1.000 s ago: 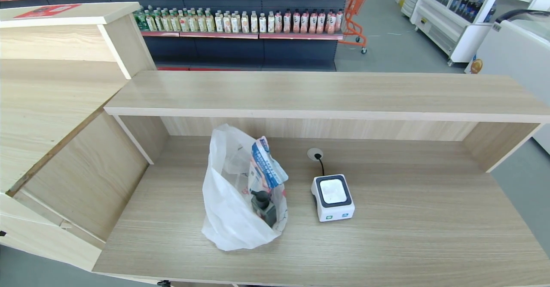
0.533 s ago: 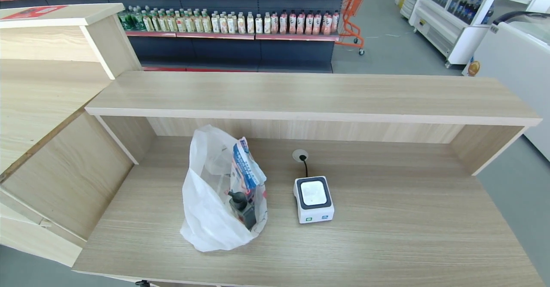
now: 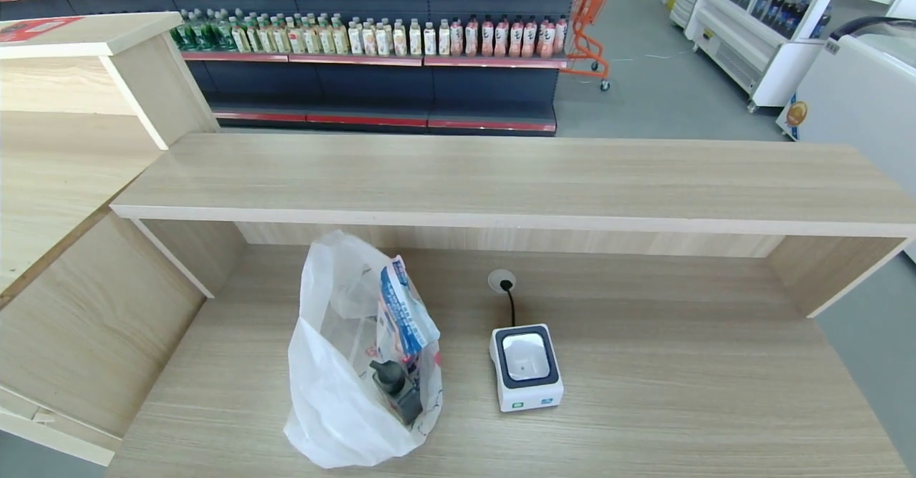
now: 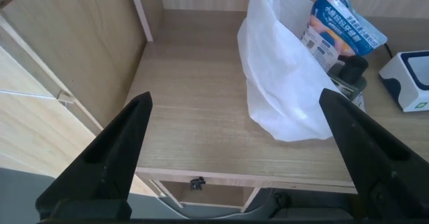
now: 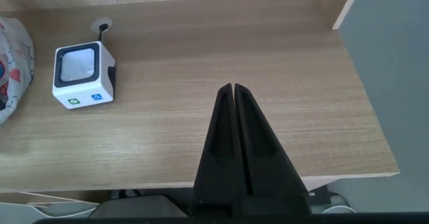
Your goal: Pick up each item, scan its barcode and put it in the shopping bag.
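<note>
My head camera and both pincers moved; things on the counter [image 3: 680,392] stayed put. My left pincer [image 4: 234,95] hung spread wide, shopping bag [image 4: 275,83] just beyond it, blue packet [image 4: 342,23] and dark bottle [image 4: 352,66] inside, print unreadable. My right pincer [image 5: 232,87] was pressed together, scanner [image 5: 82,74] well apart.

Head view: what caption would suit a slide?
Shopping bag holding a blue packet and a dark bottle stands beside the barcode scanner on the wooden counter.
</note>
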{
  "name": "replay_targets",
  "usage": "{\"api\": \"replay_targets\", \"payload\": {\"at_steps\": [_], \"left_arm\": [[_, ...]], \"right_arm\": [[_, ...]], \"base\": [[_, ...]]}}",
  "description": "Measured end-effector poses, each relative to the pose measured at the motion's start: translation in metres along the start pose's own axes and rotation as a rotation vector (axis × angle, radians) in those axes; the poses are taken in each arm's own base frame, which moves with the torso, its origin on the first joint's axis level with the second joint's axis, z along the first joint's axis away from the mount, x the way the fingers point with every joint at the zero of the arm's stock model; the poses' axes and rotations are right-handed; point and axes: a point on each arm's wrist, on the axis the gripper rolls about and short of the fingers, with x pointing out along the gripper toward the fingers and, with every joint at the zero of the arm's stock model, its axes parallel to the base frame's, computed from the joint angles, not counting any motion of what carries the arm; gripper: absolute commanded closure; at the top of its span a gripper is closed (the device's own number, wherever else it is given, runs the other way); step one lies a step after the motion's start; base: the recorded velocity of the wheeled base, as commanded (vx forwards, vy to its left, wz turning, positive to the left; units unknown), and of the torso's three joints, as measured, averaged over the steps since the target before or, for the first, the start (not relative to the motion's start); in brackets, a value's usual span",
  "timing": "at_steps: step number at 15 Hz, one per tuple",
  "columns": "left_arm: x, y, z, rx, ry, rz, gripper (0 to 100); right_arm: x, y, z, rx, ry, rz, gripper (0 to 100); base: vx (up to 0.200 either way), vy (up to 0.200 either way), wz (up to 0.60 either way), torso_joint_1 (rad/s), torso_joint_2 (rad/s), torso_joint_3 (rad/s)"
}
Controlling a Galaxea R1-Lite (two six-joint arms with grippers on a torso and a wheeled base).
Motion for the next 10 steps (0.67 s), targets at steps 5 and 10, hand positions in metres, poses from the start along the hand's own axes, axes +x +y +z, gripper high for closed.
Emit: {"api": "replay_targets", "payload": {"at_steps": [5,10], "left_arm": [[0.0000,0.0000,0.0000,-0.001,0.000,0.000,0],[0.0000,0.0000,0.0000,-0.001,0.000,0.000,0]], "right_arm": [[0.0000,0.0000,0.0001,0.000,0.000,0.000,100],[0.0000,0.0000,0.0001,-0.002,0.000,0.001,100]], "base": [[0.000,0.000,0.00,0.000,0.00,0.000],[0.000,0.000,0.00,0.000,0.00,0.000]]}}
